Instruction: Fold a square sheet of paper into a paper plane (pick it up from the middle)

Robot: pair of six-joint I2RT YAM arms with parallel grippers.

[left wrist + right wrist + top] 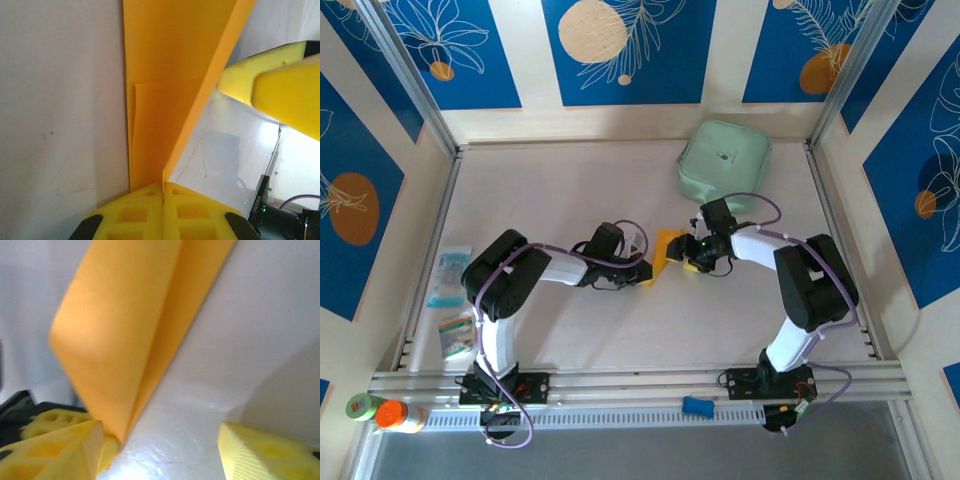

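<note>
Left gripper (163, 189), yellow ribbed fingers right at the wrist lens: jaws pinched together on the lower edge of the thin orange-yellow sheet of paper (170, 75). Pale flat table (570, 190) underneath. Mint-green rounded-square case (725, 158) at the back, right of centre, well apart from the paper. Paper sits mid-table between both grippers, folded along a crease, standing up off the surface. Right gripper (160, 435): jaws apart, one finger just beside the fold, gripping nothing. Small printed packets (450, 277) near the left edge.
</note>
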